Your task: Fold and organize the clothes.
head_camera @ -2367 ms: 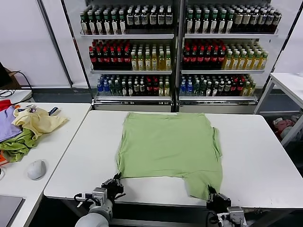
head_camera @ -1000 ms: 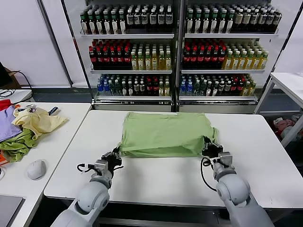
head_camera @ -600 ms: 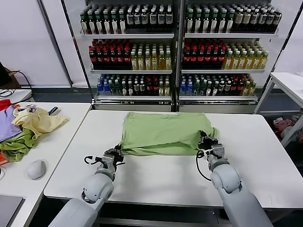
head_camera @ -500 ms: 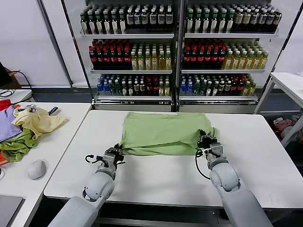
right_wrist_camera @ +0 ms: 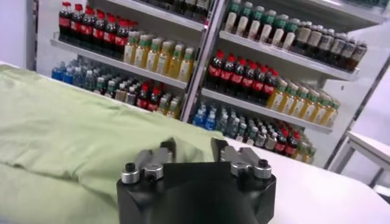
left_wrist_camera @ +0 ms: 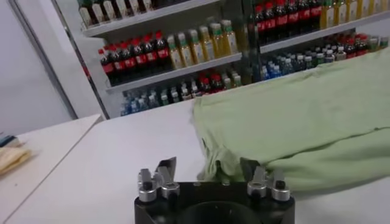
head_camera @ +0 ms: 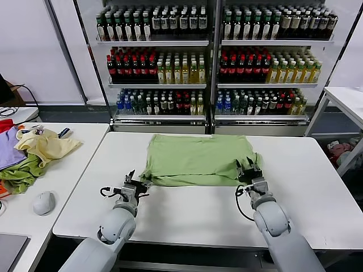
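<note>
The left hand [head_camera: 134,183] and right hand [head_camera: 249,171] sat released at the near corners of the folded green shirt [head_camera: 197,160] on the white table [head_camera: 193,212]

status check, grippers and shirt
Left gripper open, off the fold's corner. Right gripper open at the other. Green shirt folded in half. Nothing in the way.

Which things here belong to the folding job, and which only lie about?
Job: light green shirt, folded on the white table; left pincer and right pincer, both open.
Lying about: pale yellow garment, purple cloth, computer mouse, bottle shelves.
</note>
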Robot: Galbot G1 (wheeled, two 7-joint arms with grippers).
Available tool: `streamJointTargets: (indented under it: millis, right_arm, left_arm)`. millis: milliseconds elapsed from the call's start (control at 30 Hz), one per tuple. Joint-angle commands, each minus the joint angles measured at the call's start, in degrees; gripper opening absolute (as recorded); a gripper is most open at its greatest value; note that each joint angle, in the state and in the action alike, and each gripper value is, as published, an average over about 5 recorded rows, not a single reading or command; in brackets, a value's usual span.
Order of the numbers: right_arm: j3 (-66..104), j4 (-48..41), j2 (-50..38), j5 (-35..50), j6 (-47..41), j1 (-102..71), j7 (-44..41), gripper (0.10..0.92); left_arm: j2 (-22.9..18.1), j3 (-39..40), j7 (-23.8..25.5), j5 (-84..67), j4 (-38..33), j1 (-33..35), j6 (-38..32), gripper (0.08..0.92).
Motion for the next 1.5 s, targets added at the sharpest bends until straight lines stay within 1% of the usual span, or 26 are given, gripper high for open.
streamJointTargets:
  millis: [33, 67, 167, 267, 367, 467, 667, 867, 1033, 1133, 1233, 1367, 1500]
  right_arm:
    - [5.04, 2.74, -0.42, 5.25, -3.35, -5.6, 0.75, 0.687]
    - [5.04, 2.36, -0.54, 5.89, -3.94, -5.45, 0.8, 0.722]
    - [4.32, 0.78, -0.72, 8.45, -5.79, -4.38, 1.01, 0.791]
    - [3.23, -0.66, -0.6, 10.44, -6.77, -3.2, 0.96, 0.81]
    - [2.28, -1.4, -0.38, 11.19, -6.95, -2.48, 0.68, 0.747]
    - [1.72, -2.21, -0.3, 11.53, -7.33, -1.95, 0.55, 0.654]
    - [2.47, -2.6, -0.55, 13.86, -8.3, -2.22, 0.88, 0.499]
    - [4.59, -0.38, -0.98, 16.49, -7.69, -4.11, 0.43, 0.326]
    - [6.29, 1.57, -1.07, 19.3, -6.22, -6.38, -0.39, 0.186]
    - [6.98, 2.21, -0.95, 20.26, -5.55, -7.71, -0.63, 0.149]
    - [7.98, 4.12, -0.92, 21.16, -5.44, -9.63, -0.67, 0.146]
    - [9.71, 8.36, -1.01, 21.29, -5.34, -13.57, -0.6, 0.146]
    - [11.68, 13.7, -0.88, 20.36, -5.25, -18.99, -0.46, 0.146]
  left_arm:
    - [-1.05, -0.48, 0.04, -1.6, 0.12, 1.67, 0.18, 0.801]
    - [-1.24, -0.46, -0.02, -1.96, 0.55, 1.24, 0.21, 0.812]
    - [-1.66, -0.47, -0.27, -3.09, 1.55, 0.04, 0.2, 0.821]
    - [-1.76, -0.42, -0.43, -3.83, 1.92, -0.5, -0.06, 0.823]
    - [-1.61, -0.21, -0.43, -4.3, 2.08, -0.46, -0.41, 0.814]
    - [-1.49, -0.15, -0.39, -5.33, 2.39, -0.32, -0.47, 0.758]
    - [-1.24, -0.45, -0.38, -8.86, 2.66, -0.26, 0.04, 0.586]
    - [-0.61, -1.0, -0.04, -12.94, 1.67, 0.03, 0.15, 0.412]
    - [-0.17, -1.49, 1.05, -14.45, 0.2, 1.06, -1.22, 0.265]
    - [0.21, -2.02, 1.51, -14.53, -1.05, 2.36, -2.18, 0.187]
    - [0.95, -3.03, 1.88, -14.49, -4.31, 5.11, -2.83, 0.145]
    - [2.01, -5.06, 2.3, -13.63, -10.12, 10.6, -3.14, 0.132]
    - [2.42, -7.84, 2.38, -12.36, -15.47, 17.91, -3.15, 0.128]
